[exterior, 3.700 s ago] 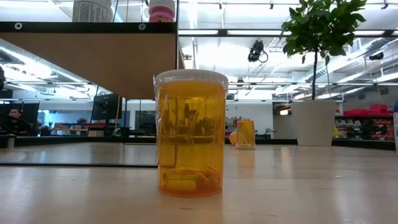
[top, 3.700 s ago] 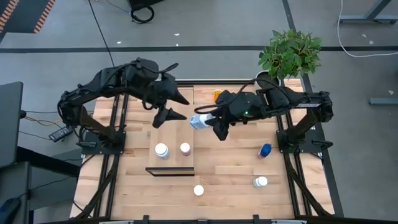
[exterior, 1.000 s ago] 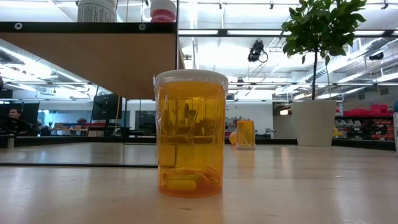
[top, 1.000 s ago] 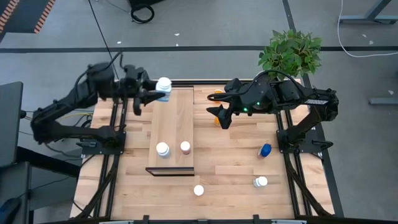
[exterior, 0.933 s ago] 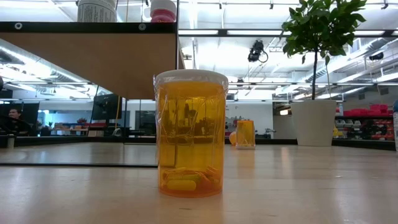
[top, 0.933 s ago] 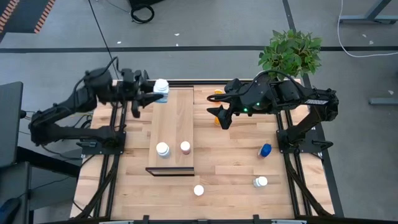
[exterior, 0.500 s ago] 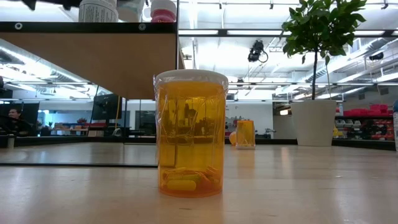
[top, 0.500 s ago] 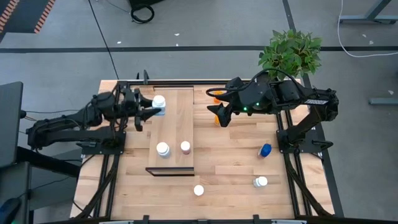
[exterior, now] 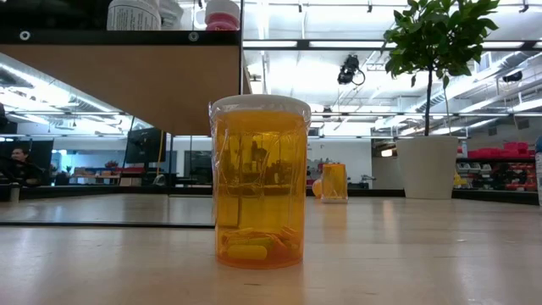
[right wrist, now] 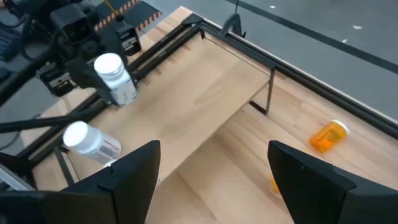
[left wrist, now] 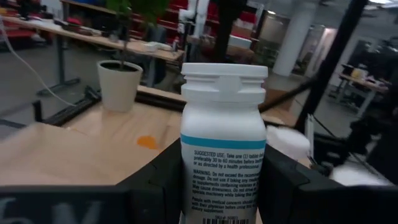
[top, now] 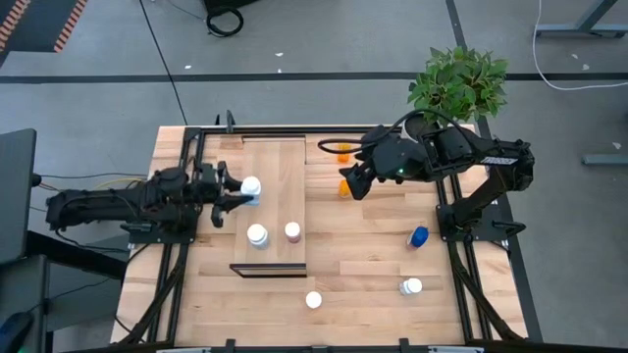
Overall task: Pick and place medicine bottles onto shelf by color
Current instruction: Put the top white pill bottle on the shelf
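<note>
One white bottle [top: 250, 185] in transit, pinched by my left gripper [top: 238, 192].
Since a second ago it dropped from the shelf's [top: 280, 162] 12 o'clock end along the 9 o'clock edge; placement pending. Right gripper [top: 355, 182] spread, waiting.

Shelf [top: 280, 167] far half bare, passable. Near end blocked by 2 bottles: white bottle [top: 256, 234], pink bottle [top: 292, 231]. Left gripper [top: 235, 193] crowds its left edge.

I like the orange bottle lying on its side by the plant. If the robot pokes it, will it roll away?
Probably yes. The orange bottle is round and lies on its side on the flat table, so a nudge would likely roll it. It looks like smooth plastic, so it may also slip in a loose grip.
</note>
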You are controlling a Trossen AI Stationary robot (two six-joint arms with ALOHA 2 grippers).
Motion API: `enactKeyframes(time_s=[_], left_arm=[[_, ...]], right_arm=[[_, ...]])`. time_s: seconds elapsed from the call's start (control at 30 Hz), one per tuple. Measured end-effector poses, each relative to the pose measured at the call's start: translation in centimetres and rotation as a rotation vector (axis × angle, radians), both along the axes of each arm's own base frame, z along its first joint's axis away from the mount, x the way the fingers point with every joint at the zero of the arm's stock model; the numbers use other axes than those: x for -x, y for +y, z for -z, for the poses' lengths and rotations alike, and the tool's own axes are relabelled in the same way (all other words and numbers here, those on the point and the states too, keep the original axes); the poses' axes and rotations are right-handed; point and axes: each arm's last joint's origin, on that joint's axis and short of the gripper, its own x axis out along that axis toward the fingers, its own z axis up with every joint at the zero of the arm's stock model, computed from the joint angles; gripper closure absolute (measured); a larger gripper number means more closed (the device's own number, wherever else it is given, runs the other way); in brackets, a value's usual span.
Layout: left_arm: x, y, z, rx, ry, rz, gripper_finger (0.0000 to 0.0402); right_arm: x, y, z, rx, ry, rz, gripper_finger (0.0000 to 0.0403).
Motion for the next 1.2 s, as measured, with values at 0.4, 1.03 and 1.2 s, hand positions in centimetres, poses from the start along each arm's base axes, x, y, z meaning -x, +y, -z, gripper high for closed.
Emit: enactKeyframes(time_s=[0.4, 1.03, 1.2], left_arm=[[0.4, -1.0, 4.4, -0.044, -0.027, 0.047, 0.0243], [0.4, -1.6, 5.5, -0.09, 0.1, 0.1, 0.0222], [0.4, -1.6, 5.7, -0.064, 0.122, 0.1, 0.0216]], right_arm=[[0.2, -0.1, 0.1, 0.01, 0.013, 0.029, 0.0097], [0.2, -0.1, 0.1, -0.032, -0.01, 0.067, 0.0097], [0.2, -0.1, 0.1, -0.042, -0.016, 0.076, 0.0097]])
